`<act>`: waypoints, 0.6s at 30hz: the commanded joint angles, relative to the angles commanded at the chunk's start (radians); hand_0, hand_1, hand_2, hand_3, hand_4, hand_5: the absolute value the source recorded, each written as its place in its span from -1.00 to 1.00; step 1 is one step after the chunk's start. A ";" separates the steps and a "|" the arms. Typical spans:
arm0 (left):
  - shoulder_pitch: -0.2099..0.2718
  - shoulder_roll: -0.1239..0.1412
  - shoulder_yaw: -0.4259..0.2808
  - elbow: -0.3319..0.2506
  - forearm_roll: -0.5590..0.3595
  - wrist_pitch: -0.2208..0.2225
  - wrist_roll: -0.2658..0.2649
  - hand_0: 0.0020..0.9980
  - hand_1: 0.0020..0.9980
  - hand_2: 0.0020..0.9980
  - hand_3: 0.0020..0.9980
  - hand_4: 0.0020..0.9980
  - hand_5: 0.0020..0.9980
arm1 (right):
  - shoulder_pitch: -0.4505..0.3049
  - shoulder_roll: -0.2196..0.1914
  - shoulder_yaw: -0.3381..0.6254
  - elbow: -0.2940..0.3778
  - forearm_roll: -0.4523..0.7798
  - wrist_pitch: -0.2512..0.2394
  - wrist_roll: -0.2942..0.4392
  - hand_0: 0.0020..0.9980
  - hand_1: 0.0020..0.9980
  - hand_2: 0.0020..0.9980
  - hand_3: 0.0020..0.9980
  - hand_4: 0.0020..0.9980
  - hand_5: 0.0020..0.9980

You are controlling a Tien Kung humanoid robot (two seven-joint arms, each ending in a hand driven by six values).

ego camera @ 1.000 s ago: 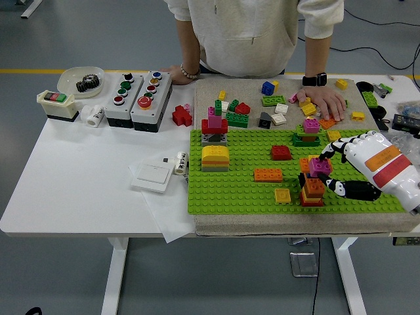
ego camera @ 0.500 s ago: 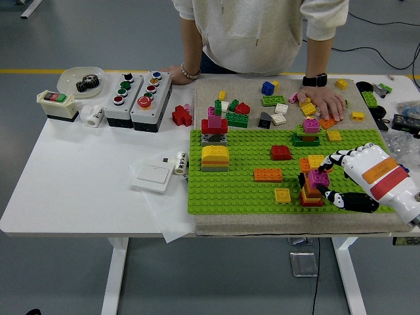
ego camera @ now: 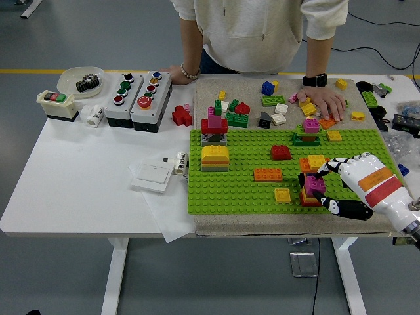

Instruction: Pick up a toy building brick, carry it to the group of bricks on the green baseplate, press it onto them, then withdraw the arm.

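The green baseplate point(ego camera: 236, 190) lies on a beige cloth at the table's right. Near its front right stands a small stack of red and orange bricks point(ego camera: 310, 199) with a magenta brick point(ego camera: 314, 184) sitting on top. My right hand point(ego camera: 326, 188) reaches in from the right and is shut on the magenta brick, with fingers point(ego camera: 325, 168) curled over its far side and the thumb point(ego camera: 342, 208) low on the near side. My left hand is out of view.
Other builds stand on the plate: a yellow-grey stack point(ego camera: 214, 158), a red brick point(ego camera: 281, 152), an orange plate point(ego camera: 268, 174), a magenta-green stack point(ego camera: 307, 131). A person's hand point(ego camera: 326, 104) rests on loose bricks behind. Button boxes point(ego camera: 138, 92) and a bowl point(ego camera: 80, 80) stand far left.
My right hand has sunk toward the plate and drawn slightly nearer, bringing the magenta brick down onto the red and orange stack. The person's hands stayed put.
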 joint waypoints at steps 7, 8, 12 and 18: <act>-0.001 0.000 0.005 0.001 -0.010 0.001 -0.001 0.10 0.22 0.35 0.21 0.27 0.47 | 0.006 0.010 0.004 -0.020 0.000 -0.003 -0.003 -0.80 -0.58 0.00 0.06 0.32 -0.28; -0.002 0.000 0.004 0.001 -0.010 0.001 -0.001 0.10 0.22 0.35 0.21 0.27 0.47 | 0.008 0.011 0.003 -0.021 0.000 -0.003 -0.004 -0.80 -0.58 0.00 0.06 0.32 -0.28; -0.003 0.000 0.006 0.001 -0.012 0.001 -0.001 0.10 0.22 0.35 0.21 0.27 0.47 | 0.012 0.011 0.004 -0.024 0.000 -0.002 -0.006 -0.80 -0.58 0.00 0.06 0.32 -0.28; -0.004 0.000 0.010 0.001 -0.018 0.003 -0.001 0.10 0.22 0.35 0.21 0.27 0.47 | 0.013 0.010 0.006 -0.025 0.000 -0.002 -0.006 -0.80 -0.59 -0.09 0.06 0.32 -0.28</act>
